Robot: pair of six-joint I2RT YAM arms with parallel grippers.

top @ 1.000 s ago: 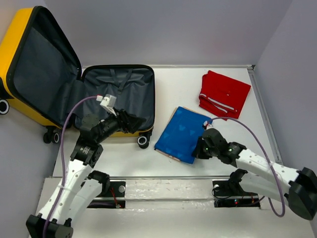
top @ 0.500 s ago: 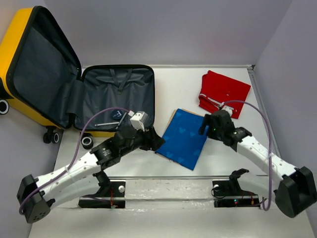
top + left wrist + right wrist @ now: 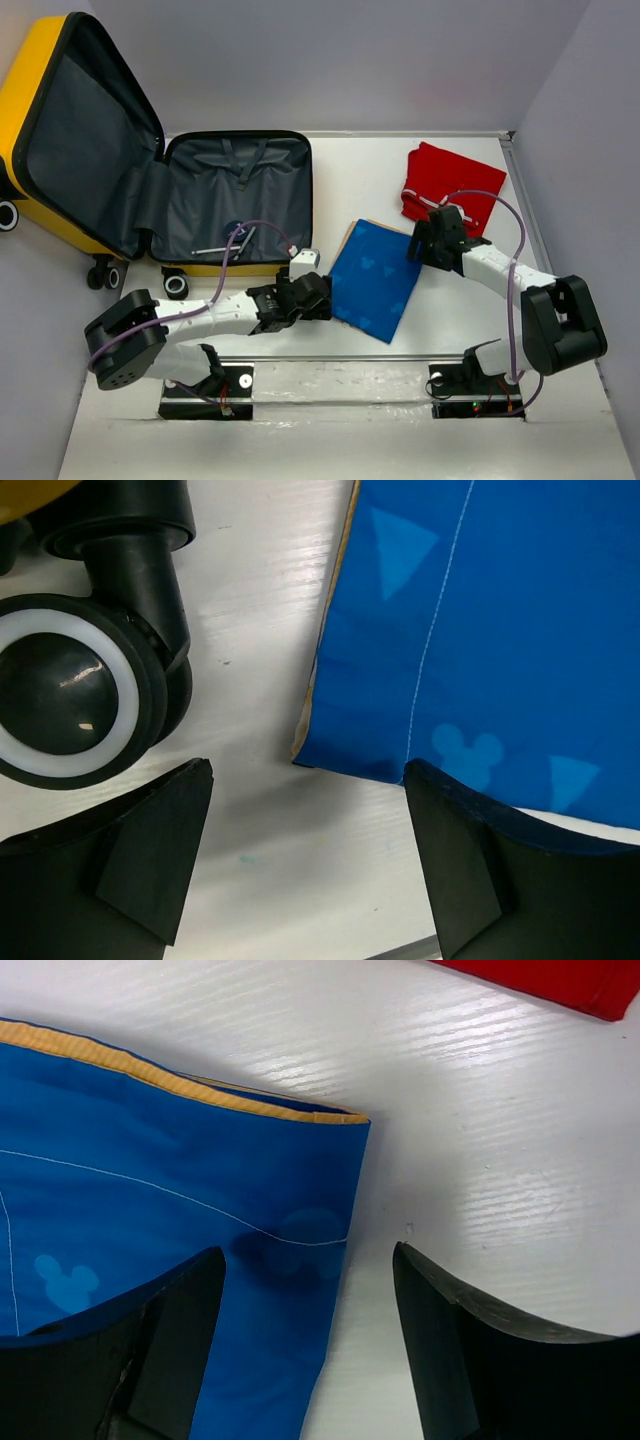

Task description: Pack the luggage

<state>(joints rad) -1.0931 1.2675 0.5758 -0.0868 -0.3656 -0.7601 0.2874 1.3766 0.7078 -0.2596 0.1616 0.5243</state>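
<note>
The luggage (image 3: pixel 40 100) is a yellow hard-shell suitcase lying open at the left, its dark grey lining (image 3: pixel 235 190) showing. One black wheel (image 3: pixel 70 700) shows in the left wrist view. A folded blue cloth (image 3: pixel 375 280) lies mid-table. My left gripper (image 3: pixel 322 300) is open at its near-left corner (image 3: pixel 350 750), with one finger (image 3: pixel 470 870) over the cloth's edge and nothing held (image 3: pixel 308 780). My right gripper (image 3: pixel 420 245) is open astride the cloth's far-right corner (image 3: pixel 300 1230), also empty (image 3: pixel 308 1255). A folded red cloth (image 3: pixel 450 185) lies at the back right.
Thin metal pieces (image 3: pixel 225 245) lie in the suitcase's lower half. Another suitcase wheel (image 3: pixel 176 287) sits beside the left arm. Grey walls close in the table at the back and right (image 3: pixel 520 200). A metal rail (image 3: pixel 340 380) runs along the near edge.
The left arm swung from the suitcase to the blue cloth's left corner. The right gripper opened and moved from the cloth's near edge to its far-right corner. The cloth shifted slightly.
</note>
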